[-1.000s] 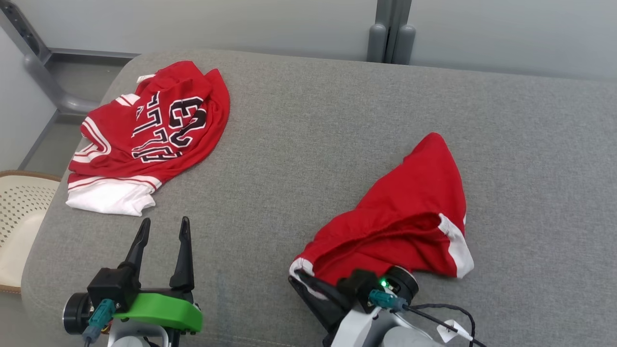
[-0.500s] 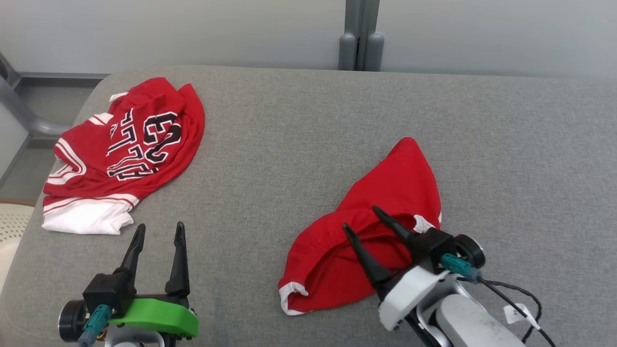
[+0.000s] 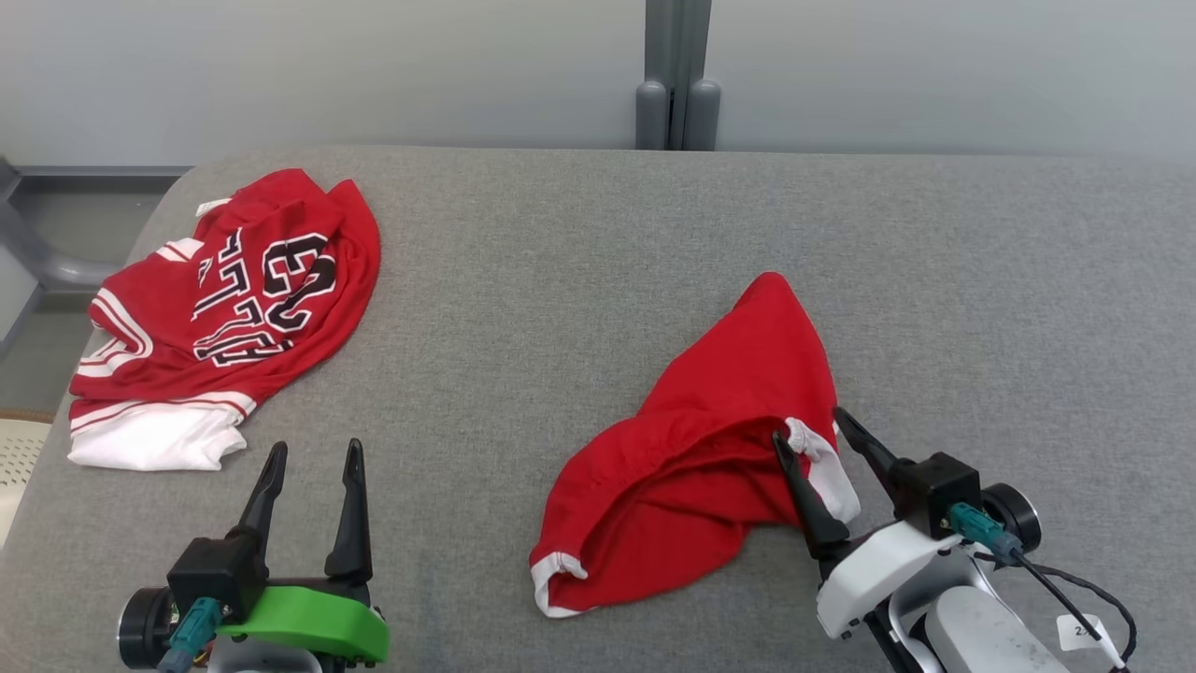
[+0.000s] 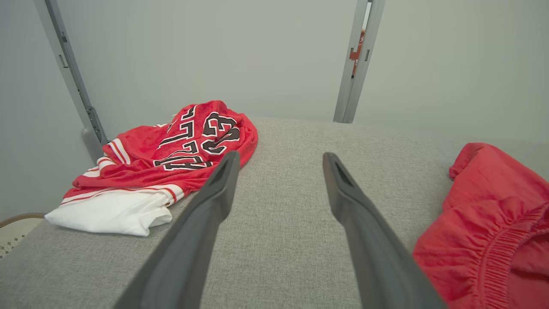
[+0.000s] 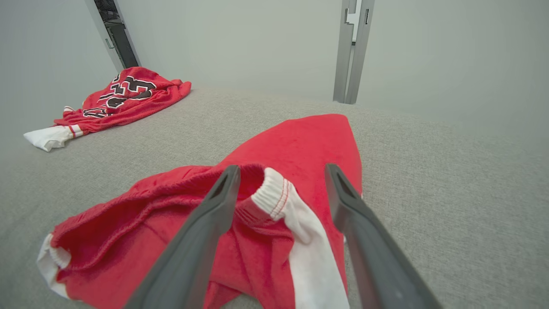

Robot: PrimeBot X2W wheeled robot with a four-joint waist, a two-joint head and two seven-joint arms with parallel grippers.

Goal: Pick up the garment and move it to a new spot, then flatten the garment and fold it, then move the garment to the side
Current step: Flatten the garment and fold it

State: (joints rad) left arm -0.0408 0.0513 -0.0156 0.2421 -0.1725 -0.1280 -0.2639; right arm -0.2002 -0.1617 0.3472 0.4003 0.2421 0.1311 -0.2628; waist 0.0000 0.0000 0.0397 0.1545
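The garment, a pair of red shorts with white trim, lies crumpled on the grey cushion, right of the middle. My right gripper is open at the shorts' right edge, its fingers on either side of the white waistband corner without closing on it. The shorts spread ahead of the right gripper in the right wrist view. Near the front left, my left gripper stands open and empty over bare cushion. In the left wrist view, the left gripper has the shorts at its right.
A red jersey with black lettering and a white hem lies bunched at the cushion's back left corner. A grey post stands behind the cushion against the pale wall. A perforated cream seat shows at the left edge.
My right gripper has opened and let go of the shorts, then drawn back to their right edge. The shorts now lie slack. The head camera has shifted; the left gripper has kept still.
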